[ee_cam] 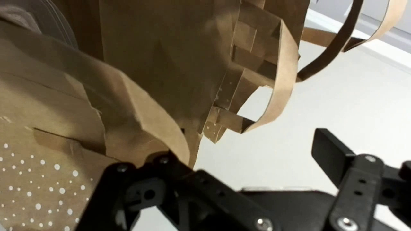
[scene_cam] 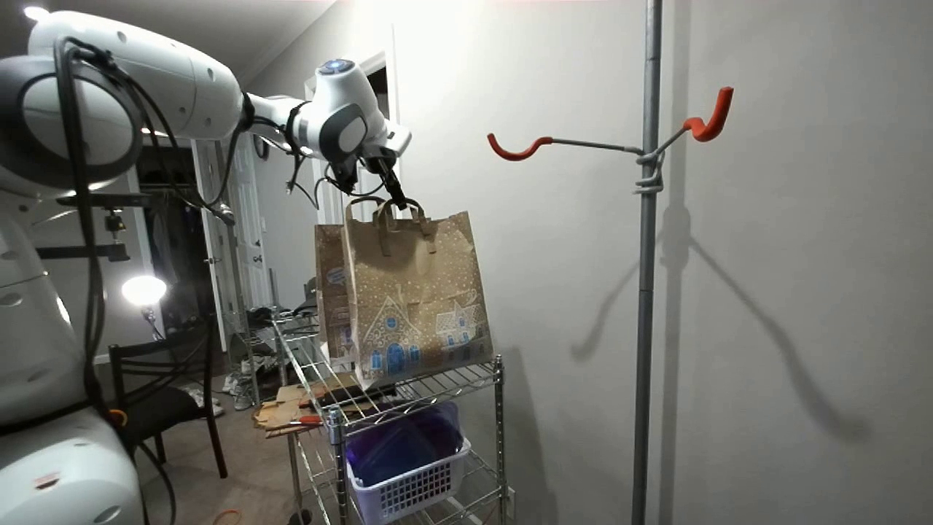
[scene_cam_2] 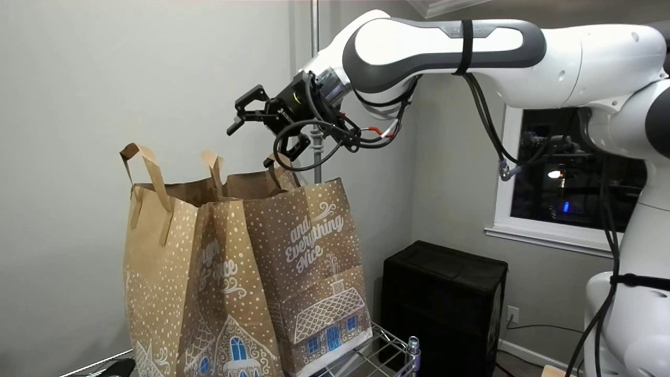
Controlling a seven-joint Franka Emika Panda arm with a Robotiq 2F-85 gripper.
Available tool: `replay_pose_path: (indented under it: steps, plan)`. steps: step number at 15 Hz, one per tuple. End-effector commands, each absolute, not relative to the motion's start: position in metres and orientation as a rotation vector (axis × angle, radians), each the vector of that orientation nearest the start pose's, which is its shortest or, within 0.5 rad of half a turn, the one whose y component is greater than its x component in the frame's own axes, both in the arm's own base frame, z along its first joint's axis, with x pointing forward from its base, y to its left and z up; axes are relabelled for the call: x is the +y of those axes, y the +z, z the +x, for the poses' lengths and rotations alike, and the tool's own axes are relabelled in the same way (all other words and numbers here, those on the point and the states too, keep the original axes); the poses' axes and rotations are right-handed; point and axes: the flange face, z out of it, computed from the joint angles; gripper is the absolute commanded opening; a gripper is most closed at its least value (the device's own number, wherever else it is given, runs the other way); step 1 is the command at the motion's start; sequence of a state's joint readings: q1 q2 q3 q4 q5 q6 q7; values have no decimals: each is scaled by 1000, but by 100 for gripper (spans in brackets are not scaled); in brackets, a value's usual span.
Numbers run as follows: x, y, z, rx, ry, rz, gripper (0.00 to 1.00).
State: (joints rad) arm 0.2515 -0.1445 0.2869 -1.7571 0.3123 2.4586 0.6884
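My gripper is open, with nothing between its fingers. It also shows in an exterior view and the wrist view. It hangs over a brown paper bag printed with white dots and blue-windowed houses; this bag also appears in an exterior view. In the wrist view, one finger lies at this bag's looped paper handle. The handle hides most of that fingertip; I cannot tell whether they touch. The other finger stands apart. A second similar bag stands right beside the first.
Both bags stand on a wire shelf rack. A lilac basket sits on its lower shelf. A grey pole with red-tipped hooks stands by the wall. A black box-shaped unit is in the corner, near a window.
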Motion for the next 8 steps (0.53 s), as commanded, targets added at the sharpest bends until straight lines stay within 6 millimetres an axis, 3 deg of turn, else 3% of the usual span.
replay_pose_path:
  steps: [1, 8]
  plan:
    - [317, 704, 480, 259, -661, -2408, 100]
    - [331, 683, 484, 181, -675, -2500, 100]
